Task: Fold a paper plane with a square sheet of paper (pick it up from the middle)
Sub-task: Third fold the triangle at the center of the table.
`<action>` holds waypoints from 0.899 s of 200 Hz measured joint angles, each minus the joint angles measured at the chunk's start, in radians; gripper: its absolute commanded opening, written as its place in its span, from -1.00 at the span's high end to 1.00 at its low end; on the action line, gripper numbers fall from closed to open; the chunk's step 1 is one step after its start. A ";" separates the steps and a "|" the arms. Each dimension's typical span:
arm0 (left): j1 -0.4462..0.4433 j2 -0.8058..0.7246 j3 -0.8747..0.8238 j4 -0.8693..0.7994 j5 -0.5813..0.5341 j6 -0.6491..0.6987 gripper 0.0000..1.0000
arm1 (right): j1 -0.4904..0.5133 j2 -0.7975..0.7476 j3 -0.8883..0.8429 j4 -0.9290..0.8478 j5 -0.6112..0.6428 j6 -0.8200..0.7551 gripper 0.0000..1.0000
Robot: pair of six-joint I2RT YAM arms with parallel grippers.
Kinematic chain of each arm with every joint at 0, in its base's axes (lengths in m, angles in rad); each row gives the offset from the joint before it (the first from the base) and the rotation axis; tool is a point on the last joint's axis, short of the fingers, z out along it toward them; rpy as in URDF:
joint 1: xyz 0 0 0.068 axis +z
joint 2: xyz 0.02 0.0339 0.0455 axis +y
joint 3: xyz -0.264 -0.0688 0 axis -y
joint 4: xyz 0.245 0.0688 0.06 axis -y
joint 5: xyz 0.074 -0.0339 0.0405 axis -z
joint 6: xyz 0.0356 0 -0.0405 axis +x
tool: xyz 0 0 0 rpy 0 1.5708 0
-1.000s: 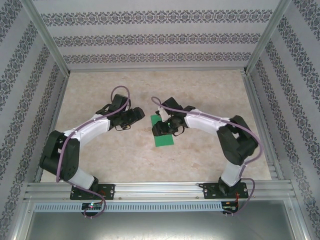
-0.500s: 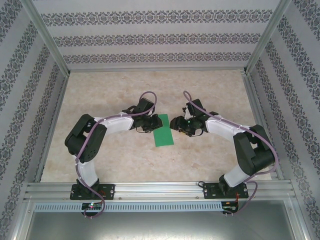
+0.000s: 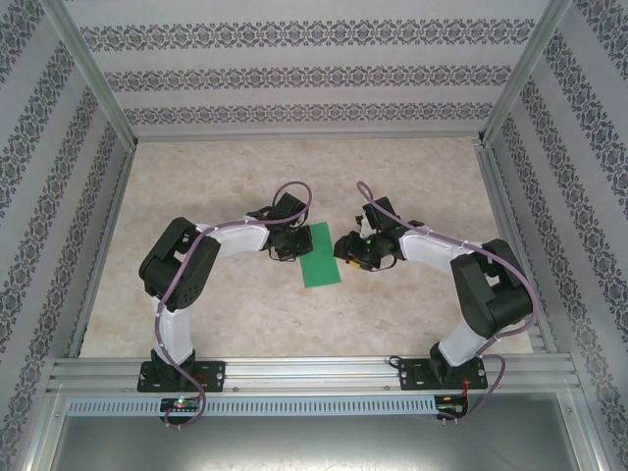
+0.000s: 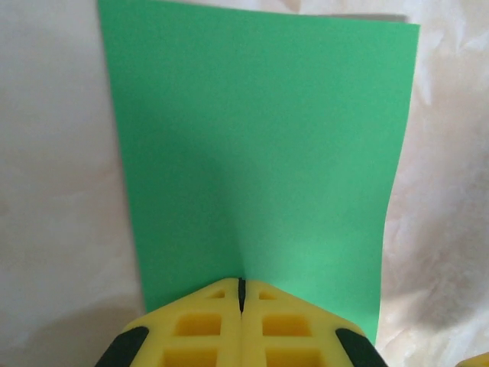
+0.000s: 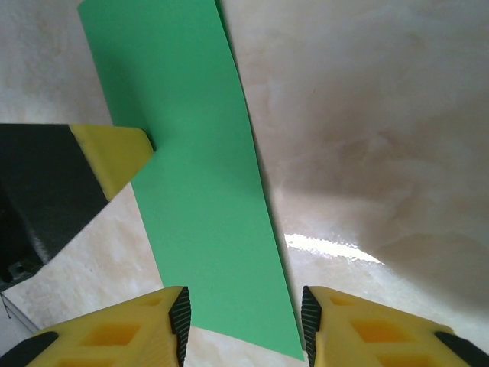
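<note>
Now that the left gripper (image 4: 241,284) has just clamped onto the green paper (image 4: 260,153) at 9 o'clock, the right gripper (image 5: 244,317) sits open at 3 o'clock, probably grabbing next.

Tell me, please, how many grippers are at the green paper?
2. The left gripper is shut on the paper at its left edge; the right gripper is open, its fingers either side of the right edge.

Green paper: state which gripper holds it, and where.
The left gripper pinches the green paper midway along its left edge; the right gripper holds nothing, jaws open.
</note>
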 measured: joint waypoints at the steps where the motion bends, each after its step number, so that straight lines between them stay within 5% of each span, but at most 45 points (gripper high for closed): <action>1: 0.000 0.000 0.000 0.000 -0.001 0.000 1.00 | 0.001 0.000 0.000 -0.001 0.000 0.000 0.12; 180: -0.006 0.000 -0.002 -0.002 -0.019 0.006 1.00 | 0.089 0.074 0.031 -0.134 -0.015 -0.068 0.22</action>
